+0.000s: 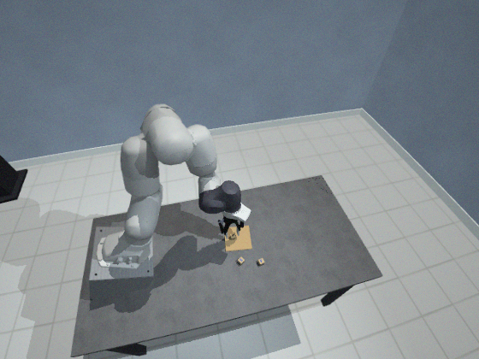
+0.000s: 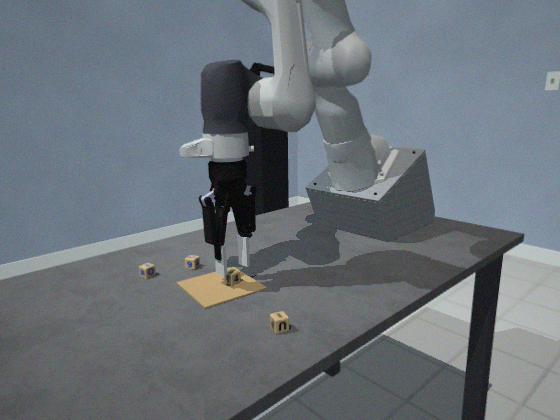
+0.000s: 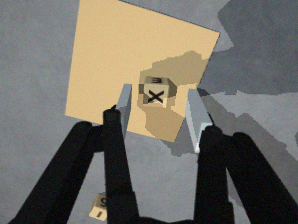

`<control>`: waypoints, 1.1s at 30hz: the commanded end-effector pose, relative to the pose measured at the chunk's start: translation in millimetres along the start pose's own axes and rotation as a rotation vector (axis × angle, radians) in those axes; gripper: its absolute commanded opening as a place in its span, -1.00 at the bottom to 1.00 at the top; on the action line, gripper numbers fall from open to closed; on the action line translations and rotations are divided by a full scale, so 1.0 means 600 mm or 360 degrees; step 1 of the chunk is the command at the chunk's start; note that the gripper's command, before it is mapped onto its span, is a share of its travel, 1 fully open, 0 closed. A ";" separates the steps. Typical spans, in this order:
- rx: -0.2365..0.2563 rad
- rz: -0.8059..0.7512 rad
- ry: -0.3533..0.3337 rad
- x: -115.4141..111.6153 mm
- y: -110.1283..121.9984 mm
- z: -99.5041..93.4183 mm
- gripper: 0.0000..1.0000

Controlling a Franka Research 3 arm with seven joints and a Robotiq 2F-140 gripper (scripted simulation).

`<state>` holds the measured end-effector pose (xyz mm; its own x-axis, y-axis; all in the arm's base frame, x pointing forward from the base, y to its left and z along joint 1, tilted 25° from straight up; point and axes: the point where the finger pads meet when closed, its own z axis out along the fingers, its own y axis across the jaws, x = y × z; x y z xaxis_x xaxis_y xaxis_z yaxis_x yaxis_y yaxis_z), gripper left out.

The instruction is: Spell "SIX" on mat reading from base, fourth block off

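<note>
From here I see the long grey counter (image 1: pixel 299 222) (image 2: pixel 100 340) (image 3: pixel 30 50), with the big arm (image 1: pixel 143 209) (image 2: pixel 345 115) at one short edge. The tan mat (image 1: pixel 244 244) (image 2: pixel 205 295) (image 3: pixel 100 50) lies around the middle. The claw (image 1: pixel 231 234) (image 2: pixel 232 269) (image 3: pixel 159 98) is partly open, holding nothing, around the X block (image 1: pixel 232 236) (image 2: pixel 232 277) (image 3: pixel 156 95) on the mat. Two blocks (image 1: pixel 240 260) (image 2: pixel 192 262) sit toward one long edge, and another block (image 2: pixel 280 323) (image 3: pixel 98 207) toward the other.

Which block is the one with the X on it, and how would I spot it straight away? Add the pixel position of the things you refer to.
Find the dark grey table (image 1: pixel 299 222) (image 2: pixel 125 325), then the tan square mat (image 1: pixel 244 244) (image 2: pixel 205 295) (image 3: pixel 105 55) on it. The X block (image 2: pixel 232 276) (image 3: pixel 156 94) sits there, beneath the robot's tool (image 2: pixel 232 261) (image 3: pixel 159 98). The other three blocks lie off the mat.
</note>
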<state>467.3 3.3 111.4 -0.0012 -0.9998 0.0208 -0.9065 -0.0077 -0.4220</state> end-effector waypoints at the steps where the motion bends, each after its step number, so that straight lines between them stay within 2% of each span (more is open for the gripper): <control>1: 0.0013 -0.0004 0.0002 0.000 -0.005 0.008 -0.26; 9: 0.0013 -0.0004 0.0002 0.000 -0.005 0.033 -0.26; 15: 0.0013 -0.0004 0.0002 0.000 -0.005 0.040 -0.26; 33: 0.0013 -0.0004 0.0002 0.000 -0.005 0.042 -0.26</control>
<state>479.2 2.6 89.0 0.0033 -0.9997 0.0246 -0.9046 -0.0135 -0.4259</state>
